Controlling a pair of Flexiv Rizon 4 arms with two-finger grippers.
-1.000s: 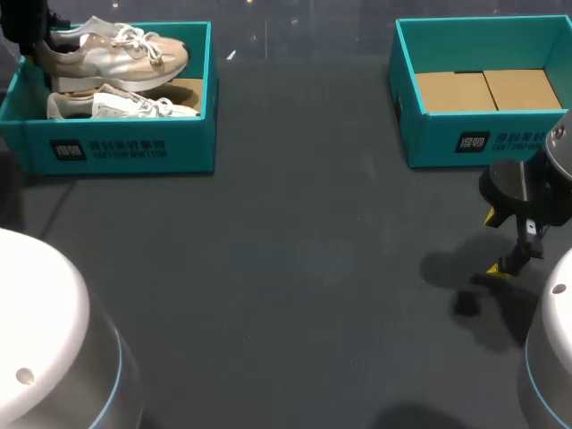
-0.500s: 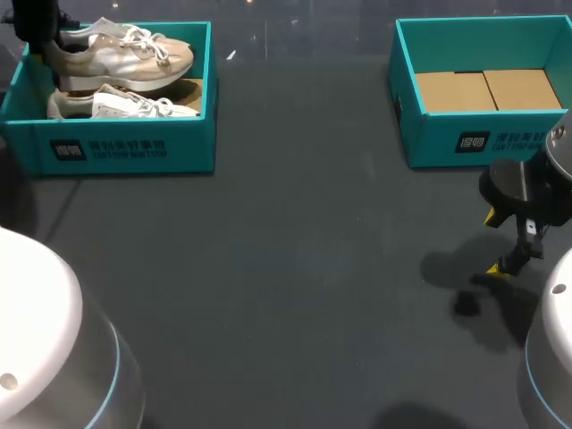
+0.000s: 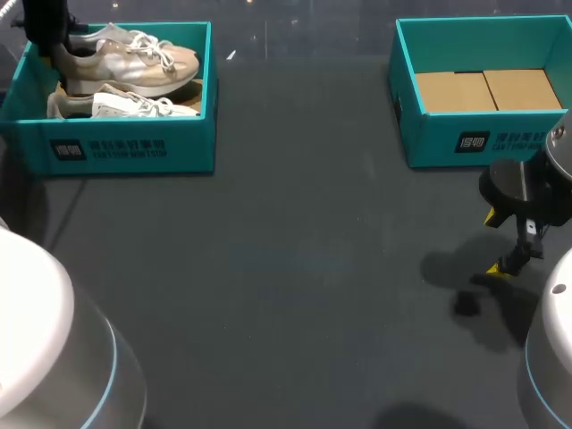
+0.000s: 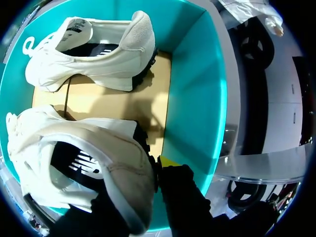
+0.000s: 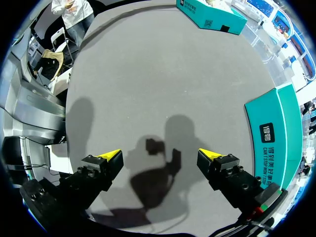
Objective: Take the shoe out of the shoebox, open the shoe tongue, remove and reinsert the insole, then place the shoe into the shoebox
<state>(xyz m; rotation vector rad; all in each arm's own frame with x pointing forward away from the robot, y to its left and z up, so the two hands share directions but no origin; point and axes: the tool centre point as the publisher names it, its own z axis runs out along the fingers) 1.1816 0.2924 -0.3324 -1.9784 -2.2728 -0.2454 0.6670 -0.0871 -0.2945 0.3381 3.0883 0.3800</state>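
**Head view:** My L arm [image 3: 36,349] reaches to the far left corner. The L gripper [image 3: 54,46] points down over the back end of the open teal cardboard shoebox [image 3: 125,154]. It's clamped on the heel of the beige lace-up sneaker [image 3: 134,61]. That shoe sits sole-down, toe toward the box's right wall, within the box outline, just beside the white lace-up sneaker [image 3: 121,105] on the box floor. My R arm [image 3: 550,357] comes in at the right edge. The R gripper [image 3: 492,243] hangs low over the dark grey table [image 3: 295,268], in front of the second teal box w/ brown card floor [image 3: 447,143]. Its fingers are apart w/ nothing between.

**L wrist view:** Shows the grip, which the head view hides. The beige sneaker's padded heel collar is pinched in the L gripper [image 4: 140,197], w/ one yellow tip outside against the heel back. The other finger is mostly hidden by the shoe. The shoe opening and dark insole face me. The shoe throws a shadow on the brown card floor, so it looks lifted. The white sneaker lies ahead on its side, apart from the held one. The teal wall is close beside the tip.

**R wrist view:** Both yellow tips are spread wide over bare table, touching nothing. The second box's wall is just beside one finger.
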